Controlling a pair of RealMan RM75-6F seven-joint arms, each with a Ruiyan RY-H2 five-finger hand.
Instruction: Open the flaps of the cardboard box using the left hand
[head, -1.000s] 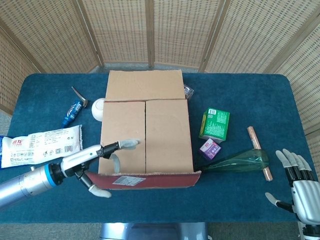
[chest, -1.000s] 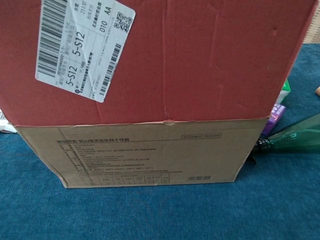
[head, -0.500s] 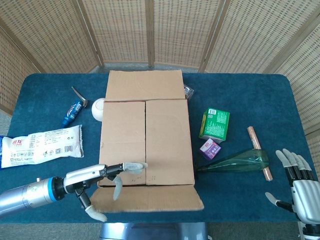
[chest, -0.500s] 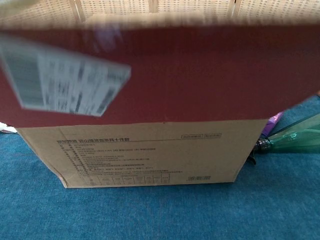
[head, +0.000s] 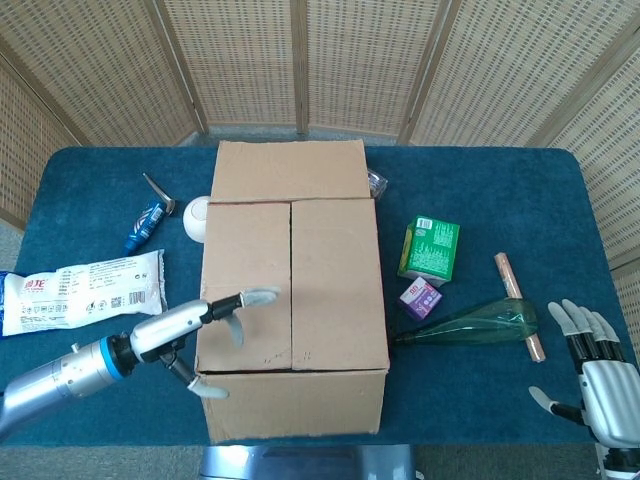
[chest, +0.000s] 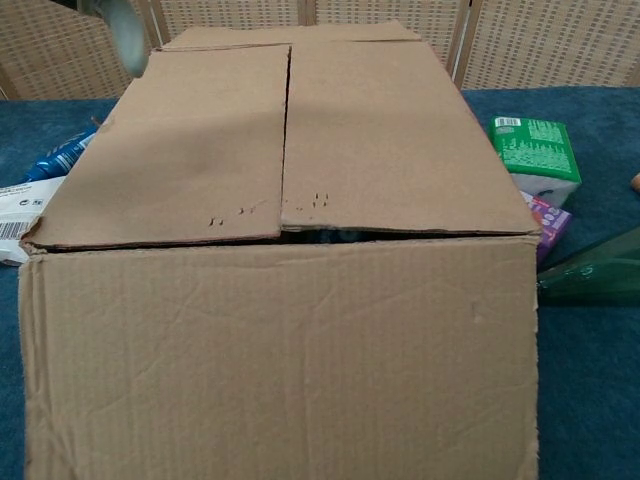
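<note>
The cardboard box (head: 292, 290) stands mid-table. Its far flap (head: 290, 170) lies folded back. Its near flap (chest: 280, 360) hangs down over the front wall. The two inner flaps, left (chest: 170, 140) and right (chest: 400, 130), lie flat and closed with a seam between them. My left hand (head: 215, 335) is at the box's near left corner, fingers spread; one finger (head: 255, 297) reaches over the left inner flap, and it holds nothing. In the chest view only a fingertip (chest: 125, 35) shows. My right hand (head: 590, 370) hovers with spread fingers at the table's near right.
Left of the box lie a white packet (head: 85, 290), a blue tube (head: 146, 225), a white round object (head: 197, 218) and a metal tool (head: 158, 192). On the right are a green carton (head: 430, 248), a small purple box (head: 420, 297), a green bottle (head: 470, 325) and a copper stick (head: 518, 290).
The near flap swung from upright, out towards me, and down over the box front. My left hand came off it and moved down to the left inner flap. The right hand stayed put.
</note>
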